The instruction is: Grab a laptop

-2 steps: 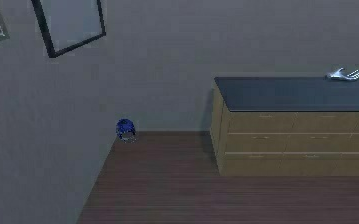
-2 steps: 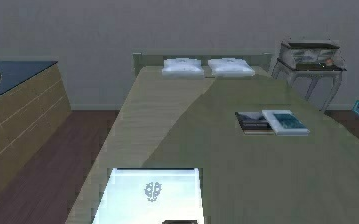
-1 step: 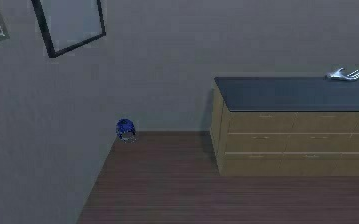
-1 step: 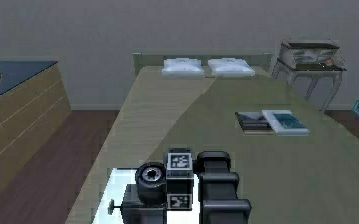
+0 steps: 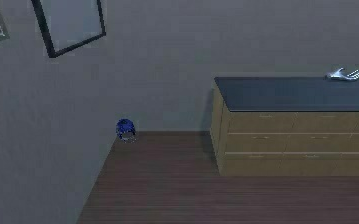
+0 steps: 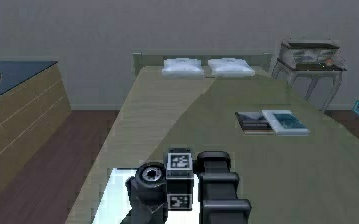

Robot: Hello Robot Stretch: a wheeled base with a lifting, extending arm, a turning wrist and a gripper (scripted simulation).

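Closest, gripper [image 6: 140, 204] at a pale flat slab [image 6: 112, 190], probably the laptop, lying near the edge of the bed [image 6: 187, 110]. Grasping or released: cannot tell. Risk of sliding it off to the floor [image 6: 87, 135] by a sideways push. Farther out, two flat book-like things [image 6: 272, 122], easy to confuse with it.

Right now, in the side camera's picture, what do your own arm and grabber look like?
The arm is a dark, square, blocky bar. At its far end sit two small white squares printed with black marks. Left of them is the gripper, a dark rounded body with a ring-shaped face.
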